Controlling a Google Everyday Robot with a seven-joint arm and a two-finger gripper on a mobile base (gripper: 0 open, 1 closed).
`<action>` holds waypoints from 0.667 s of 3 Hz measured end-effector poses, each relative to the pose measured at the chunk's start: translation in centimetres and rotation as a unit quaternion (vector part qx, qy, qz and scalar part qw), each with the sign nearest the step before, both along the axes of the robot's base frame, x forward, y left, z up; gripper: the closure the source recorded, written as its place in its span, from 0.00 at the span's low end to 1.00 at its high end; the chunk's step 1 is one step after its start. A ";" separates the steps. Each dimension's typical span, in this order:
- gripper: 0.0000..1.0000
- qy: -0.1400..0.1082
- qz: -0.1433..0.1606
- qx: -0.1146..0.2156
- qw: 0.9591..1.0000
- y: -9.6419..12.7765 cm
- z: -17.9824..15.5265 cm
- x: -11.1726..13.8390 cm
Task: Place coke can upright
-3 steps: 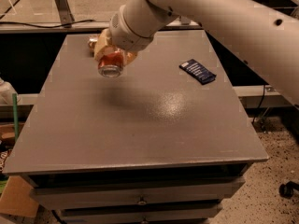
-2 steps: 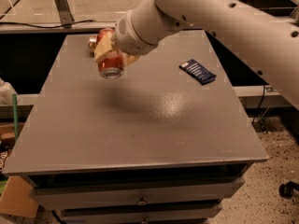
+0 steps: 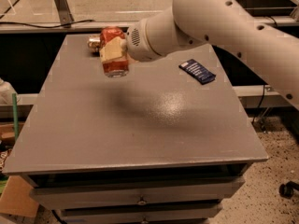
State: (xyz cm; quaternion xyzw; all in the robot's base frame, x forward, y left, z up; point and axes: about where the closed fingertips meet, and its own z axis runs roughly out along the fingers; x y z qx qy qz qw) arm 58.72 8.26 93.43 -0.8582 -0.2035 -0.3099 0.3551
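The coke can (image 3: 114,66), red with a silver bottom rim, is held tilted in my gripper (image 3: 113,51) above the far left part of the grey table (image 3: 140,125). The tan fingers (image 3: 112,50) are clamped on its sides. The can hangs above the table top, not touching it, with its shadow on the table below to the right. My white arm reaches in from the upper right.
A flat dark blue packet (image 3: 196,71) lies on the table's far right. A tan-and-silver snack packet (image 3: 95,41) lies at the far left edge, mostly hidden behind the can. Drawers sit under the table front. A cardboard box (image 3: 16,197) is on the floor at left.
The can has turned more upright in the gripper. The arm has swung lower across the view while the can stays over the same far left spot.
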 end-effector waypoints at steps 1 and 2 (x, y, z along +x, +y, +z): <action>1.00 0.007 0.023 -0.015 1.000 1.1 -1.6 -0.3; 1.00 -0.025 0.077 -0.039 0.996 1.4 -1.4 -0.7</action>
